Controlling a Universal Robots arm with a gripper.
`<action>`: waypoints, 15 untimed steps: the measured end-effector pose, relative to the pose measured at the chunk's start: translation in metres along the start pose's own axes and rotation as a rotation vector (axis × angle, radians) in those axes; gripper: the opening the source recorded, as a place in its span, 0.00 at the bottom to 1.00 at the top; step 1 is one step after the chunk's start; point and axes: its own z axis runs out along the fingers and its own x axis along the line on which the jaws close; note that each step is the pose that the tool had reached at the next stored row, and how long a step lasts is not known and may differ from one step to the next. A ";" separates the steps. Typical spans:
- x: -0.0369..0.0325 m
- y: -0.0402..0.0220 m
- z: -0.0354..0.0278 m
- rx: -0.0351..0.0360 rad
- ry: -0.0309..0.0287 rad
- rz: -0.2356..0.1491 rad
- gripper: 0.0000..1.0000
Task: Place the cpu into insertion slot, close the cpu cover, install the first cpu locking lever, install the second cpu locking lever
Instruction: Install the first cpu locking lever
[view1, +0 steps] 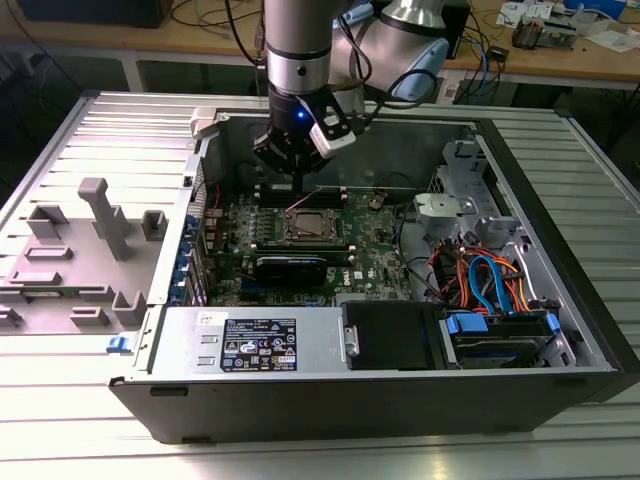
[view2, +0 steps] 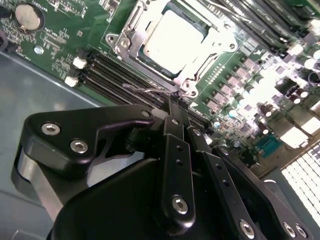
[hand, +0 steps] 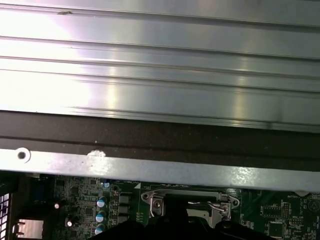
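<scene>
Shows, in the second wrist view, the hand (view2: 177, 107) with fingers drawn shut, tips at a thin wire lever (view2: 145, 90) (pinched or merely touched, cannot tell). Shows there too the cpu (view2: 172, 42) seated in the insertion slot (view2: 116, 42), with the cpu cover (view2: 218, 48) closed flat around it, beside long black memory slots (view2: 115, 67). Catches, in the first wrist view, the slot's metal edge on the green board (hand: 80, 200). Places, in the exterior view, the hand low inside an open computer case (view1: 350, 410), near the cpu. Sets the case on a ribbed metal worktop (view1: 60, 400), a grey plastic fixture (view1: 100, 215) on the exterior view's left, wooden benches (view1: 150, 35) with cables beyond.
</scene>
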 end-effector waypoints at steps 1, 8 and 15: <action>-0.0015 -0.0002 0.0010 -0.0002 0.0001 0.000 0.11; -0.0091 -0.0007 0.0085 -0.0039 -0.0002 -0.001 0.11; -0.0125 -0.0008 0.0117 -0.0080 -0.0004 -0.001 0.11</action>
